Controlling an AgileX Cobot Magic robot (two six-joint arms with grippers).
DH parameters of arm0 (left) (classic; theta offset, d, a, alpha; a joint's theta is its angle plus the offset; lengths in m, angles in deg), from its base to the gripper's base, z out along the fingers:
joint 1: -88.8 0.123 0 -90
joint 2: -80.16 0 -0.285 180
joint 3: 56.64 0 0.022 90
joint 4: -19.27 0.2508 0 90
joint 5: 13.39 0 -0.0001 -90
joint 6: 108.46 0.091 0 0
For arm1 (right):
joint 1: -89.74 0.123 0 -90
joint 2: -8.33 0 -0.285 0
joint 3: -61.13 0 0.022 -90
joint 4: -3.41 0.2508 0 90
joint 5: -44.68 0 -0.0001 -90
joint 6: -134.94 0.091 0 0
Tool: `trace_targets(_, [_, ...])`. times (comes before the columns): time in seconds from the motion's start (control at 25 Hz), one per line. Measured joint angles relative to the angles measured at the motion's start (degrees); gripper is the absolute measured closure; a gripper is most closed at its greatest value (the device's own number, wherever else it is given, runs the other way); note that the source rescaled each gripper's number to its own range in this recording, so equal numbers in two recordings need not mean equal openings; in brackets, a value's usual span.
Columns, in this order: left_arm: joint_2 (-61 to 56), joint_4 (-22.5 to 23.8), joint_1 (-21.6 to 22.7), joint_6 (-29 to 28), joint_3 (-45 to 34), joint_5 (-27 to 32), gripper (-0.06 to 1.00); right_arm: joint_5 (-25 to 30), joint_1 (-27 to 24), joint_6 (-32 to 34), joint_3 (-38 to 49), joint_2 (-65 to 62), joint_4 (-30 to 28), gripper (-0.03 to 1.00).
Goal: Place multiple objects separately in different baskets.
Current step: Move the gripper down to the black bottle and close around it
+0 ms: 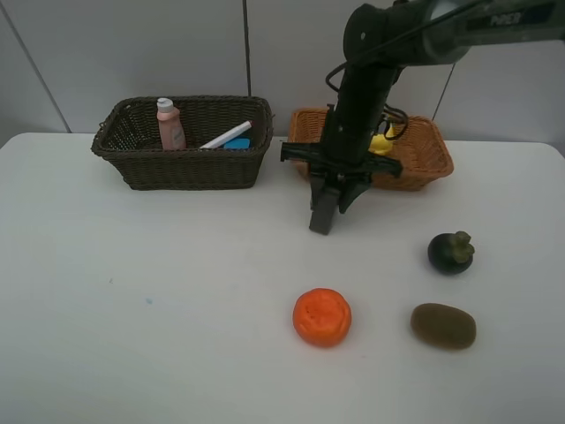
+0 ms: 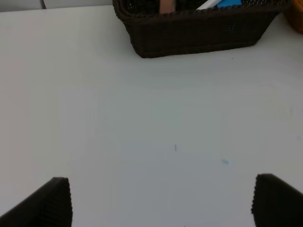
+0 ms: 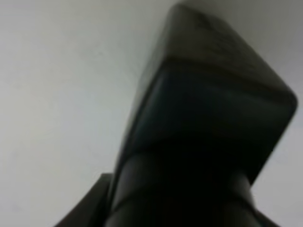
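Exterior high view: the right gripper [image 1: 334, 199] is clamped on the dark rectangular bottle [image 1: 320, 219], which is tilted just in front of the orange-tan basket [image 1: 428, 163] — a rubber duck [image 1: 381, 144] lies inside. The dark brown basket [image 1: 181, 170], far left, holds the pink bottle [image 1: 169, 125] and the white marker [image 1: 226, 135]. The orange [image 1: 321, 316], mangosteen [image 1: 450, 252] and kiwi [image 1: 443, 325] sit on the near table [image 1: 132, 300] — the left gripper [image 2: 161, 203] hangs wide open above it

Soft, even light is falling on the table [image 1: 177, 309], casting faint shadows; the dark bottle [image 3: 203, 118] is showing badly blurred in the right wrist view.
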Motion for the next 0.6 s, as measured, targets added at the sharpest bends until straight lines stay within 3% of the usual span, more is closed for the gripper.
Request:
trace_targets(0.36, [0.0,0.0,0.0,0.0,0.0,0.0,-0.06,0.13,0.0,-3.79,-0.19,-0.83,-1.16,0.93])
trace_targets(0.6, [0.0,0.0,0.0,0.0,0.0,0.0,-0.06,-0.24,-0.05,-5.72,-5.87,-6.12,-2.35,0.96])
